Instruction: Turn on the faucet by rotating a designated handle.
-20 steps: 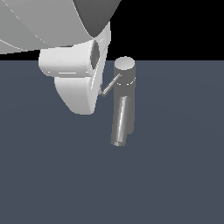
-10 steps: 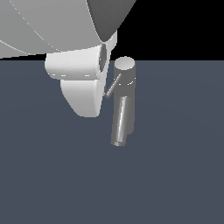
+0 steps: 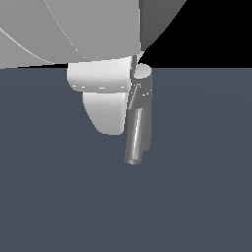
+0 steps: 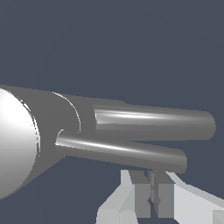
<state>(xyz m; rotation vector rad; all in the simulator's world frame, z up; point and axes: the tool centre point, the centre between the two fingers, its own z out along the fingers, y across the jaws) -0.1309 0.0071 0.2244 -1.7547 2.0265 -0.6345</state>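
The faucet (image 3: 142, 101) is a grey upright cylinder with a light round cap, and its thick spout tube (image 3: 136, 140) slants down toward the camera. The thin handle (image 3: 133, 97) leans off the capped section, close alongside the spout. In the wrist view the faucet (image 4: 48, 127) fills the frame, with the spout (image 4: 157, 121) and the slimmer handle (image 4: 127, 151) running side by side. My gripper (image 4: 151, 176) sits right beside the handle's outer end, shut, with nothing between its fingers (image 4: 139, 192). In the exterior view the white hand (image 3: 103, 96) hides the fingers.
The big white arm link (image 3: 69, 29) fills the upper part of the exterior view's left and overlaps the faucet's cap. The faucet stands on a flat dark blue-grey floor (image 3: 197, 197). No other object shows.
My hand has moved toward the exterior view's right, up against the faucet. The handle has swung from sticking out sideways to lying steeper, nearer the spout.
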